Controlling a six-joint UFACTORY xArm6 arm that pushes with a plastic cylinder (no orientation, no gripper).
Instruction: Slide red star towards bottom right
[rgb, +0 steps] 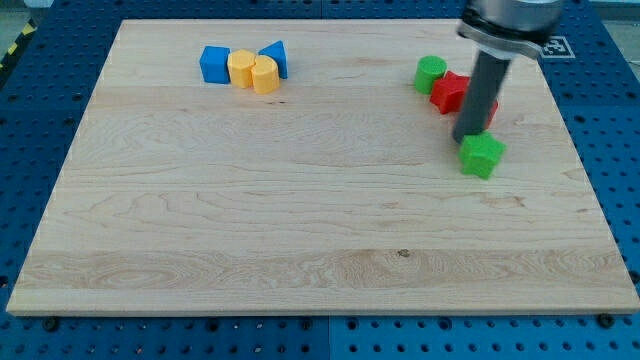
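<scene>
The red star lies near the view's top right on the wooden board, touching a round green block on its upper left. A second red block sits just right of it, mostly hidden behind the rod. My tip rests on the board just below the red star and touches the upper left of a green block.
At the view's top left sits a cluster: a blue cube, a yellow hexagonal block, a yellow round block and a blue triangular block. The board's edges border a blue perforated table.
</scene>
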